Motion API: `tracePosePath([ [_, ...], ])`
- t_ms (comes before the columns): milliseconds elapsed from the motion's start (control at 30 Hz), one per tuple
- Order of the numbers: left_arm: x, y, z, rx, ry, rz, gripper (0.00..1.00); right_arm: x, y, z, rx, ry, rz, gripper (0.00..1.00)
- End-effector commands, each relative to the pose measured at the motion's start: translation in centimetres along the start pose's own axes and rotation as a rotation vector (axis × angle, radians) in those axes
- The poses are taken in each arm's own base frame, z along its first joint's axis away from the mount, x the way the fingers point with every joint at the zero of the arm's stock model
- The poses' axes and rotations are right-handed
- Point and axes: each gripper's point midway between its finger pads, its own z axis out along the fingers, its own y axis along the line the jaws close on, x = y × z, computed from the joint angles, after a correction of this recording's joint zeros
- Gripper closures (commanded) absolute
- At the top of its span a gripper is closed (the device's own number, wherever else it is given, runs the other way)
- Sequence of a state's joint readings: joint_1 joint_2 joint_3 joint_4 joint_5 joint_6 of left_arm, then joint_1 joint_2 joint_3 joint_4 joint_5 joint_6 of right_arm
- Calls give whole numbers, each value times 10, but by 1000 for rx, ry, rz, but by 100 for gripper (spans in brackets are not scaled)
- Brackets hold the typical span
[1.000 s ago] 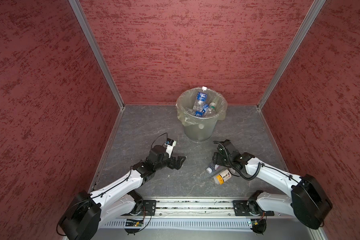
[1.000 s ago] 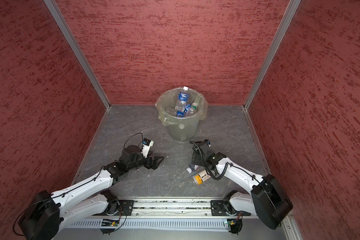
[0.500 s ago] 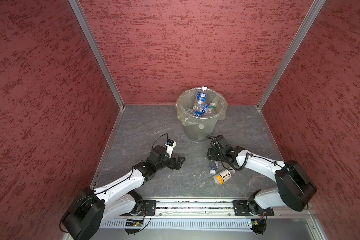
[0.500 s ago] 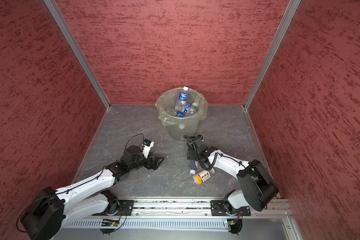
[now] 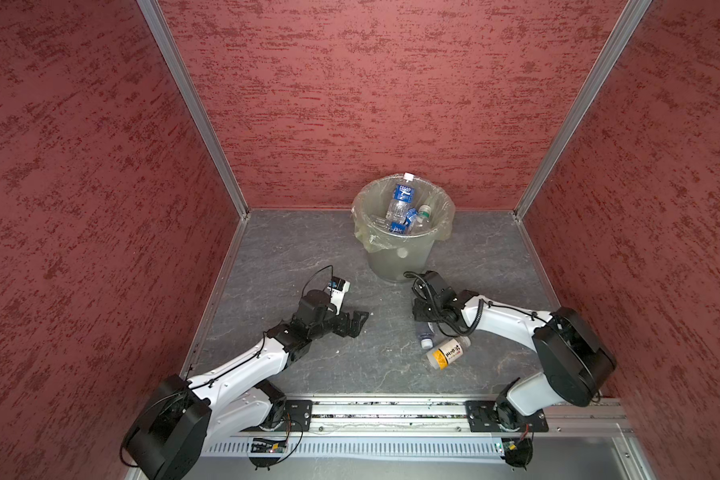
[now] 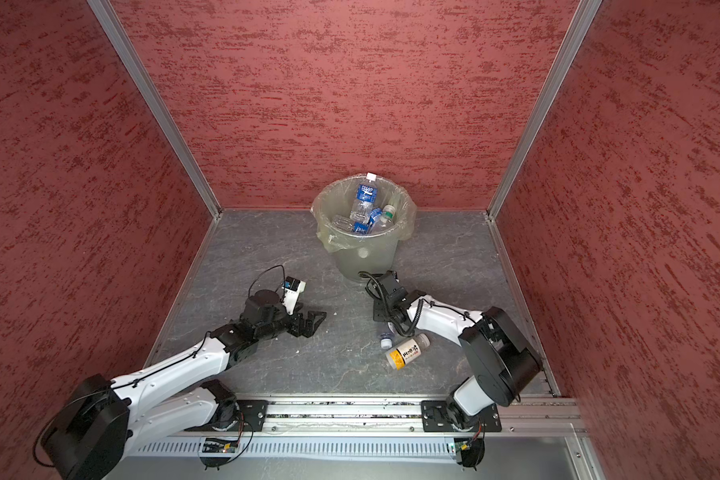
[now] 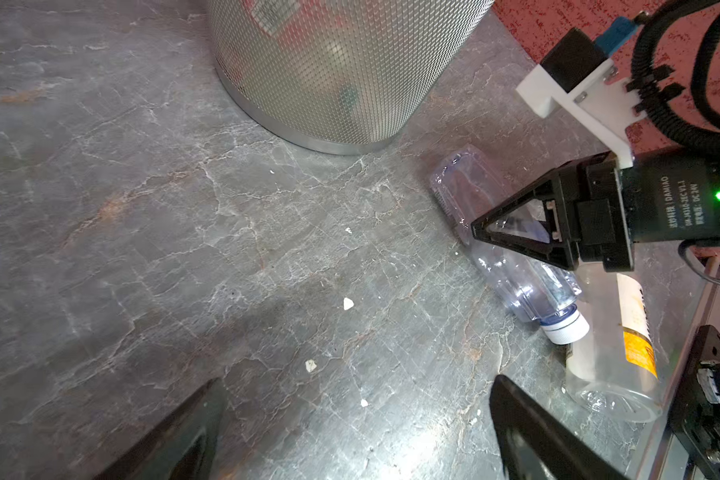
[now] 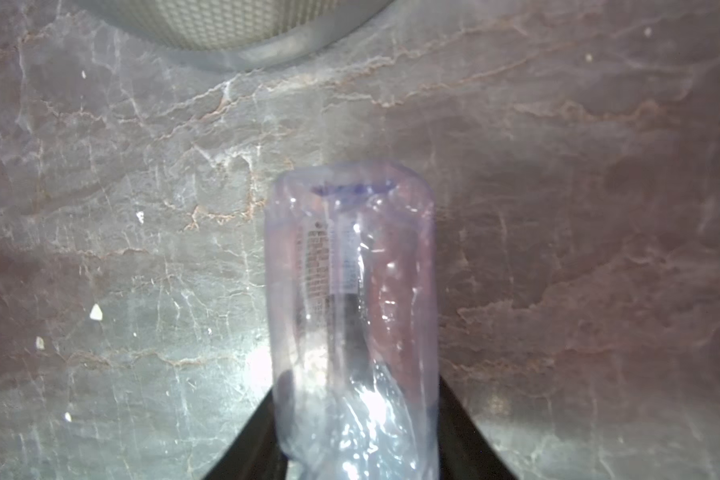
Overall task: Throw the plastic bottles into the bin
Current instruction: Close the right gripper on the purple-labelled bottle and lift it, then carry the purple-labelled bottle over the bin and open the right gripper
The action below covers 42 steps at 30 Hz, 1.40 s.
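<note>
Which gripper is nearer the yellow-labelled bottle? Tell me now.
Right. The right gripper is shut on the clear bottle beside the yellow-labelled bottle; the left gripper hangs open, farther off.

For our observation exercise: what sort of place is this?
Probably a robot test cell: left arm and right arm mounted on a metal rail, red panel walls in aluminium framing, a lined bin of bottles.

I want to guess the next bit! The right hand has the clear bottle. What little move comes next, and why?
Probably lift it a little: the right hand is shut on the clear bottle, which lies on the floor, and the bin beside it stands much taller.
</note>
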<state>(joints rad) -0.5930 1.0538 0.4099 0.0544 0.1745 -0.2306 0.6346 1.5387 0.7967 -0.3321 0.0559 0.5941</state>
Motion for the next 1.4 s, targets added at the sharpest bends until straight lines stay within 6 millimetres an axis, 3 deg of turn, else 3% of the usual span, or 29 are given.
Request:
tracePosePath([
  [0,-10,0,-2,0,-36,-3,1,-15,11,-14,-21,-62,-10,57],
  [267,-8,0,-1,1,-30,-8,1,-34,26,-58,-109,-203,-8,59],
  [533,-11,-3,-12,-4,-48,-1,1,-41,14,-106,-136,-355,8,60],
  [1000,4,-16,-23,-16,-1,6,1,-73,19,-251,-296,-767,-88,57],
  [1200,8,-19,-30,-28,10,4,1,-107,32,-304,-303,-921,-114,57],
  [1367,12,-18,-33,-32,11,0,1,-160,68,-325,-259,-988,-158,59],
])
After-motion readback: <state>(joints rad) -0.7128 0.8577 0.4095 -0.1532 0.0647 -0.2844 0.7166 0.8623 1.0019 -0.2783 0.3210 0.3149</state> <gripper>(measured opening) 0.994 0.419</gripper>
